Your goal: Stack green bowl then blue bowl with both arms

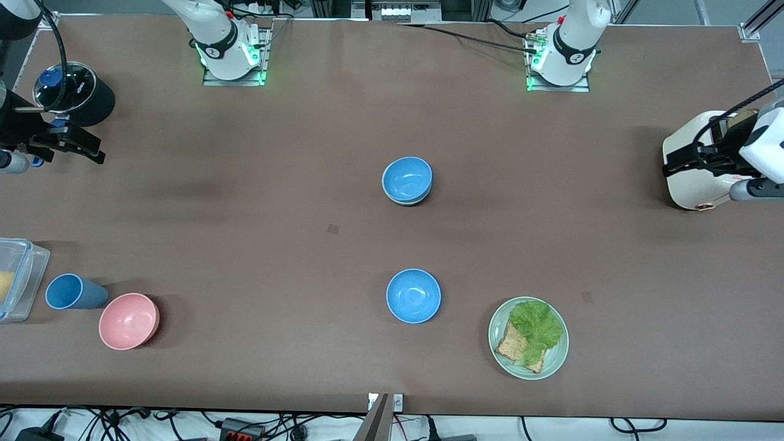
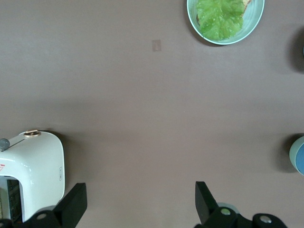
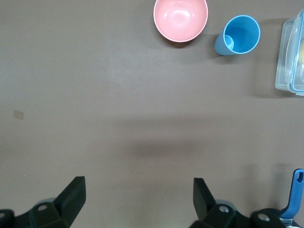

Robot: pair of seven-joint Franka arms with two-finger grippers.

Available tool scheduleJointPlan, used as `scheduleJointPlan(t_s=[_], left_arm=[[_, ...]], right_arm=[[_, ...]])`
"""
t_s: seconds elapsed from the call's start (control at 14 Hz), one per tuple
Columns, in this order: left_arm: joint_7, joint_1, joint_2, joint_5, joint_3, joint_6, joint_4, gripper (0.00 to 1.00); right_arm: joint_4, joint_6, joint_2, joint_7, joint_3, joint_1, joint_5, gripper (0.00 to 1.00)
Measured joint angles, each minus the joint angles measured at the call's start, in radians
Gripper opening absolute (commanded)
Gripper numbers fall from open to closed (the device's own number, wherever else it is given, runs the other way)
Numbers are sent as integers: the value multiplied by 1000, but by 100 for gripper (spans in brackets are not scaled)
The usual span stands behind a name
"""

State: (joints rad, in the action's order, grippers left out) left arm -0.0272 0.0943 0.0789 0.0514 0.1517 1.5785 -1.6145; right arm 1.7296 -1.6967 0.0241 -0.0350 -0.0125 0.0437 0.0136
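Observation:
A sky-blue bowl (image 1: 407, 177) sits nested in the pale green bowl (image 1: 405, 201) at mid-table; only the green bowl's rim shows under it. The stack's edge shows in the left wrist view (image 2: 300, 156). A second blue bowl (image 1: 413, 296) stands alone, nearer the front camera. My left gripper (image 1: 677, 164) is open and empty, up over the white toaster (image 1: 695, 184) at the left arm's end; its fingers (image 2: 75, 205) frame bare table. My right gripper (image 1: 89, 152) is open and empty at the right arm's end, over bare table (image 3: 137, 197).
A pale-green plate (image 1: 554, 355) with toast and lettuce stands beside the lone blue bowl. A pink bowl (image 1: 128, 320), a blue cup (image 1: 67, 291) and a clear plastic box (image 1: 18, 278) stand near the right arm's end. A black lidded pot (image 1: 76, 92) stands beside the right gripper.

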Motion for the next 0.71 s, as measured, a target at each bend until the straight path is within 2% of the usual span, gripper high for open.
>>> scheduleJointPlan(t_s=[0.71], left_arm=[[-2,0,0,-12,-1,-1,10,100]], right_arm=[[0,0,0,-1,1,0,0,100]])
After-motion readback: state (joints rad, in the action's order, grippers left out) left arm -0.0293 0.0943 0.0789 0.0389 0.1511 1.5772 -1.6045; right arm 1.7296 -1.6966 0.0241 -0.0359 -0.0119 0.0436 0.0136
